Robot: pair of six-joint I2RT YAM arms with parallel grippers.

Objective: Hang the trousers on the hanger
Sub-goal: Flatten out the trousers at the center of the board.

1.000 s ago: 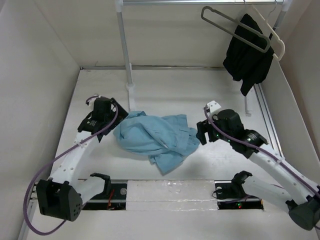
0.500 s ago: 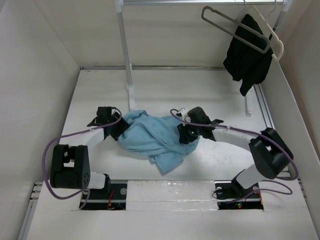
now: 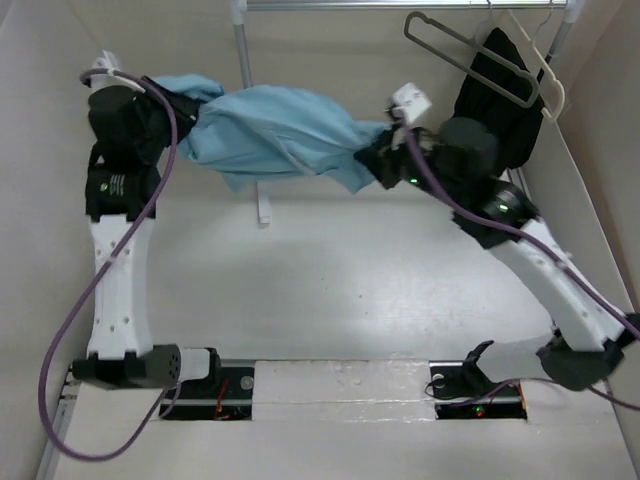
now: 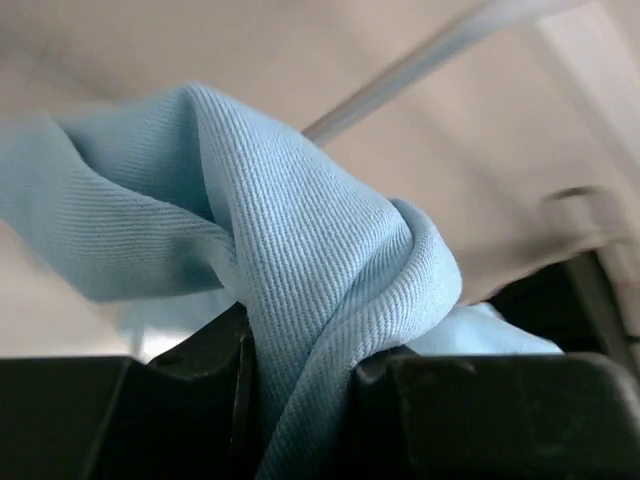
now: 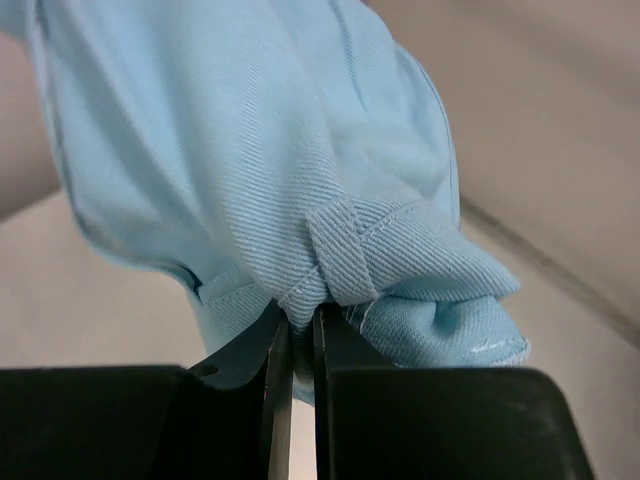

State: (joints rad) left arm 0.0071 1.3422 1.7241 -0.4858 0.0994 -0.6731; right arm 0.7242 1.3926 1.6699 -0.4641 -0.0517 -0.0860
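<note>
Two arms hold one garment aloft over the pale bench (image 3: pixel 350 290). The light blue trousers (image 3: pixel 275 135) are stretched between them as a bunched, sagging band, well above the bench surface and touching none of it. The band passes in front of the white upright pole (image 3: pixel 245 50) of the clothes rack.

The left arm (image 3: pixel 115 250) rises steeply at the left wall. The right arm (image 3: pixel 540 260) leans up and inward from the right.

A black garment (image 3: pixel 520 125) hangs at the far right of the rack, partly behind the right arm. Above it the grey hanger (image 3: pixel 470 48) hangs tilted from the rail, bare and well apart from the trousers. The cream-white hanger (image 3: pixel 553 88) sits just beside it, carrying the black garment.

The left end effector (image 3: pixel 178 105) grips one end of the trousers. In the left wrist view a thick twisted fold of cloth (image 4: pixel 300 260) fills the gap at the left end effector (image 4: pixel 300 390) – its fingers (image 4: pixel 190 400) are clamped against the wad from both sides.

The right end effector (image 3: pixel 375 160) grips the other end. In the right wrist view the right end effector (image 5: pixel 297 350) is nearly closed, with only a thin slit between its fingers (image 5: pixel 240 390). It pinches the waistband just under a belt loop (image 5: pixel 340 250), with the rest of the trousers (image 5: pixel 250 130) billowing above.
</note>
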